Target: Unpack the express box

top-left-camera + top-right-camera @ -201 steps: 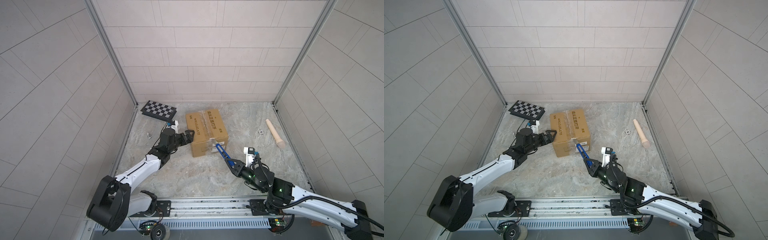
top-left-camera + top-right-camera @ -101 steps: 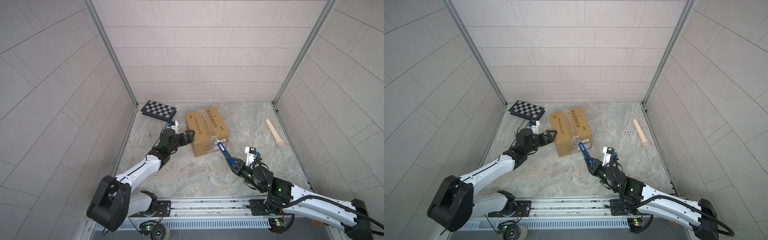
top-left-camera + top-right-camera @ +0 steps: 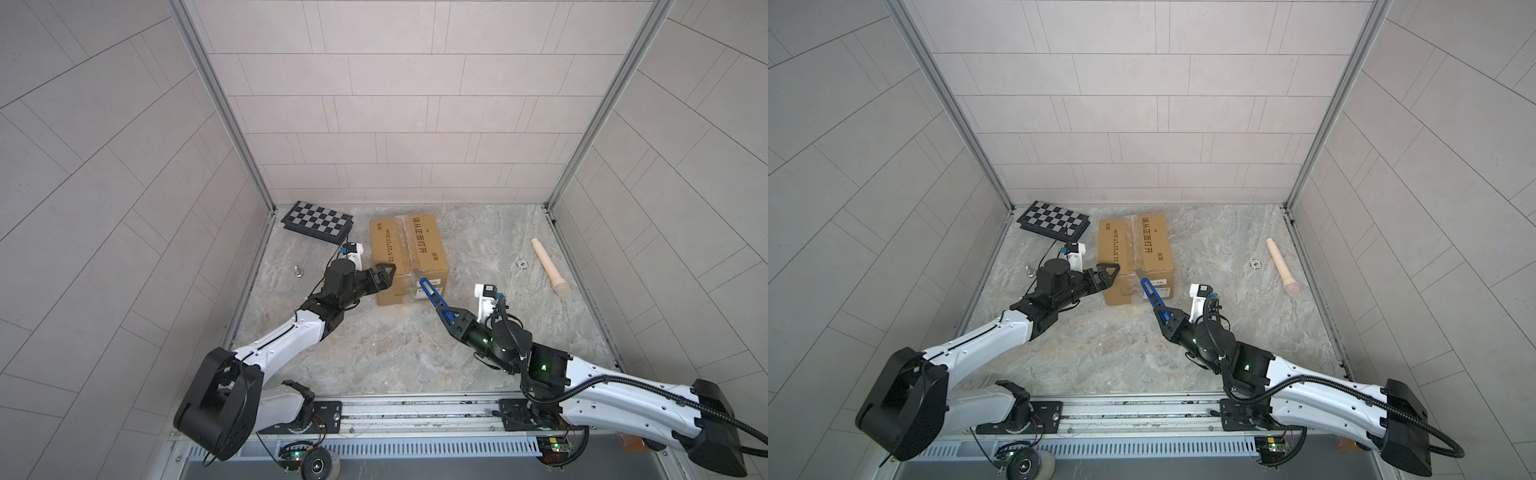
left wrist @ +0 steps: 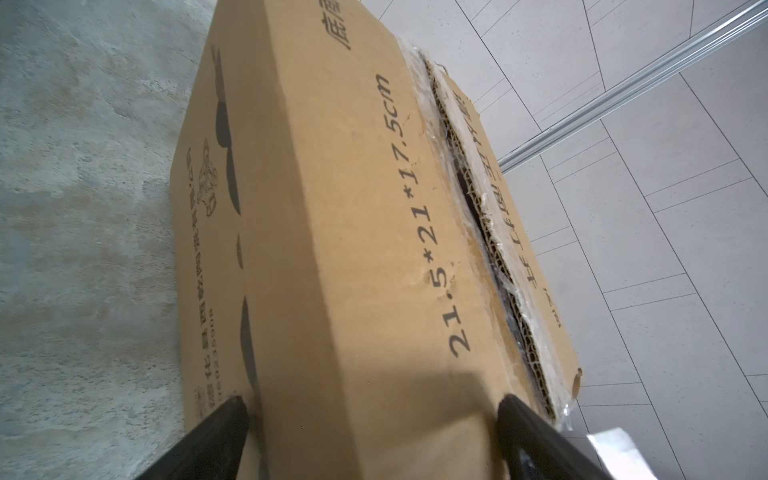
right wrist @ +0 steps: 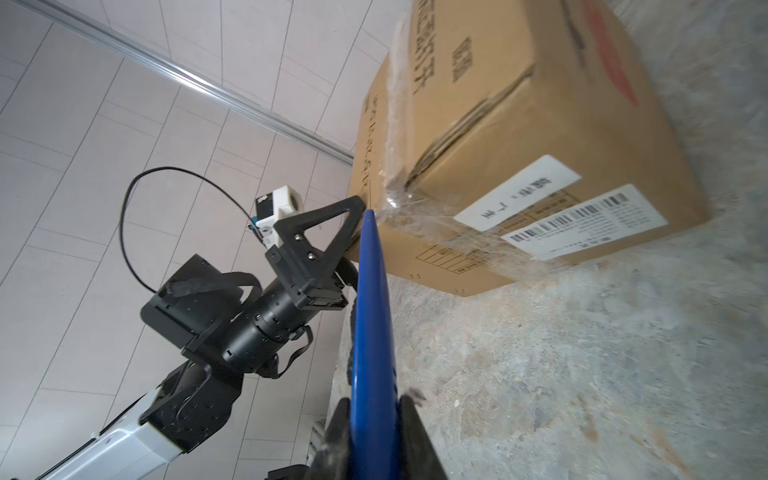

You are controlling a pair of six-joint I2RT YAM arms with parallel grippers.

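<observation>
Sitting near the back edge of the stone surface [image 3: 374, 353], a little left of the middle, the brown box [image 3: 409, 253] has ragged clear tape [image 3: 406, 237] along its top seam. The left claw [image 3: 384, 278] reaches in low, spread wide around the box's near left corner. The right claw [image 3: 451, 319] is clenched on a blue tool [image 3: 432, 293], whose tip touches the taped near edge.

Grey marbled floor [image 3: 374, 353]; on it: box [image 3: 407, 249] centre rear; chequered board [image 3: 318, 217] in rear left corner; beige rod [image 3: 547, 266] at right, small ring [image 3: 521, 263] just beside; metal stud [image 3: 297, 270] at left.
</observation>
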